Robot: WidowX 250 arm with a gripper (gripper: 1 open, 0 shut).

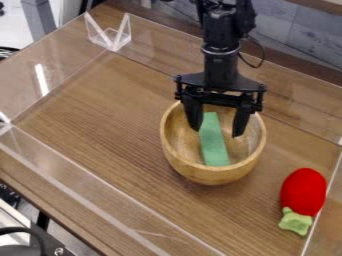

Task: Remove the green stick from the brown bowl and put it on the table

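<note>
The brown bowl [177,152] stands on the table [94,110], right of centre. Inside it the green stick [214,146] lies slanted, its upper end leaning against the bowl's far wall. My gripper [221,118] hangs straight down over the far half of the bowl. It is open, one dark finger on each side of the stick's upper end. I see no contact between the fingers [198,112] and the stick. The fingertips sit at about rim height.
A red strawberry-like toy [305,188] with a small green leafy end [295,221] lies at the front right of the bowl. Low clear acrylic walls [40,75] border the tabletop. A small clear stand [110,34] sits at the back left corner.
</note>
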